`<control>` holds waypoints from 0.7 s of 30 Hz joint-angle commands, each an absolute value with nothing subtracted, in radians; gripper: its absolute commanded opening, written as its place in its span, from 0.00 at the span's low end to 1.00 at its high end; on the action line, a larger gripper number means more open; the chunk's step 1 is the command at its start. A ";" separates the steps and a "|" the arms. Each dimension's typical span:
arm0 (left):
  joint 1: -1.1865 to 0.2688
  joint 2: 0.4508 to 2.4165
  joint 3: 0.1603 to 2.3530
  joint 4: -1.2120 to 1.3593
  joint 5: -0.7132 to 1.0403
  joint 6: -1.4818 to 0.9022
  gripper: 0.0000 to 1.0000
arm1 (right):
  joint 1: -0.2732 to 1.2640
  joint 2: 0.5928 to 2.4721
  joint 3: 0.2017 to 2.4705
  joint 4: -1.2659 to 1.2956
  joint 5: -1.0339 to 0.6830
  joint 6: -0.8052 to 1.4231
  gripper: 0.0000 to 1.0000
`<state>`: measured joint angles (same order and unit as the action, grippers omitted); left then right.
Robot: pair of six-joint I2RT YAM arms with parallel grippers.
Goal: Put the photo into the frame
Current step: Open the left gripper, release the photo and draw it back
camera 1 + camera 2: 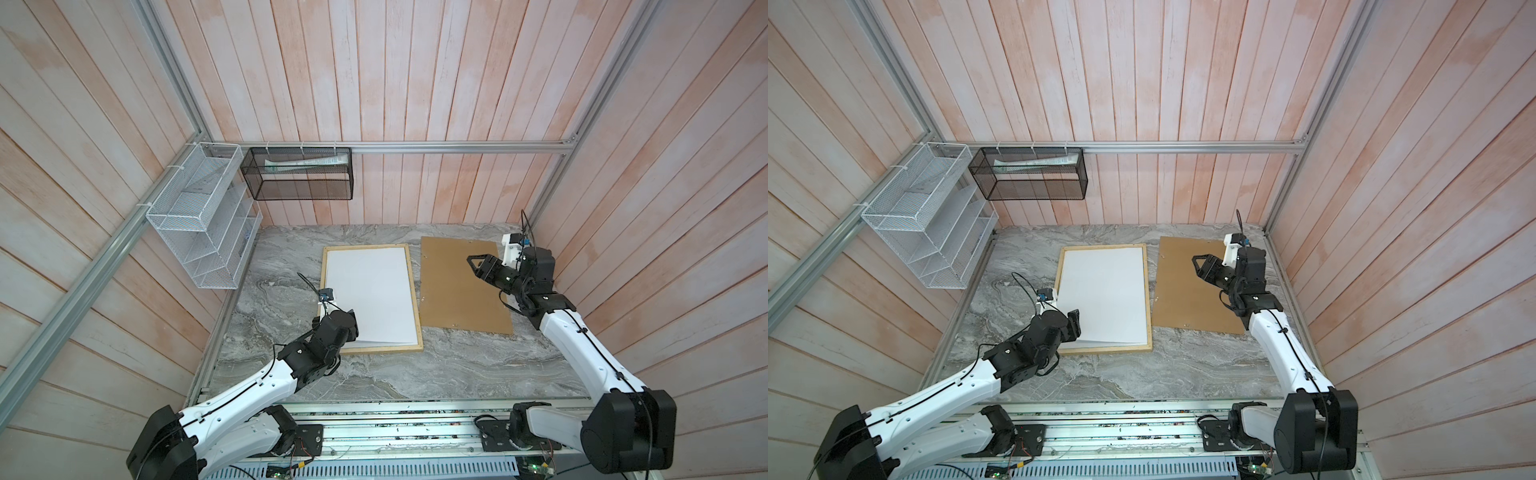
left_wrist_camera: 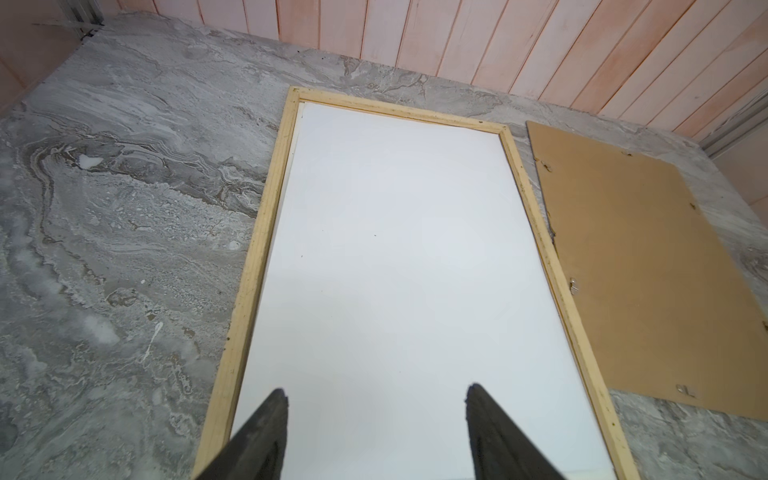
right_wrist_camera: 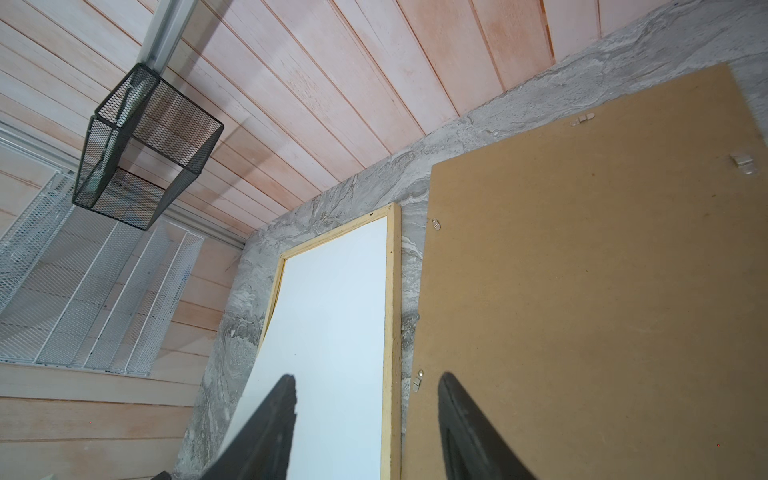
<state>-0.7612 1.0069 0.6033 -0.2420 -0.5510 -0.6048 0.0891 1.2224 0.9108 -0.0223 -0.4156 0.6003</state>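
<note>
Pink plank walls (image 1: 415, 83) close in a grey marble-patterned table (image 1: 415, 374). On it the frame (image 1: 386, 348) lies flat near the middle, and the photo (image 1: 370, 291) lies inside it with the plain white back upward. The far end and the right side of the photo sit inside the wooden rails. The near left part does not. In the right wrist view the paper curves up and passes over the left rail, so the sheet is not fully down. A brown board (image 1: 461, 286) lies flat just beside the frame, on its right.

The left gripper (image 2: 376, 392) is at the near left corner of the frame, over the raised paper. Its jaws stand wide with nothing between them; whether a finger touches the sheet I cannot tell. The right gripper (image 3: 368, 376) hangs above the brown board, jaws also apart and empty.

I think the main danger is a crease. If the raised corner is pressed down while its edge lies on the rail, the paper may fold there. A sideways push could also slide the whole frame on the smooth table, or pull the seated side out. If the board is laid on too early, it would trap the paper across the rail.
</note>
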 commanded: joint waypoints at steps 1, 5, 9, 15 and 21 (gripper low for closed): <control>-0.756 0.987 0.634 -0.288 -0.574 -0.591 0.69 | 0.094 1.213 0.919 -0.020 -0.402 0.588 0.56; -0.752 0.992 0.634 -0.285 -0.577 -0.589 0.70 | 0.094 1.218 0.925 -0.019 -0.403 0.586 0.56; -0.715 1.027 0.635 -0.291 -0.538 -0.611 0.70 | 0.094 1.222 0.924 -0.017 -0.406 0.584 0.56; -0.613 1.131 0.673 -0.343 -0.446 -0.656 0.70 | 0.094 1.230 0.926 -0.021 -0.405 0.574 0.56; -0.543 1.250 0.706 -0.350 -0.342 -0.658 0.69 | 0.093 1.278 0.925 -0.078 -0.296 0.503 0.57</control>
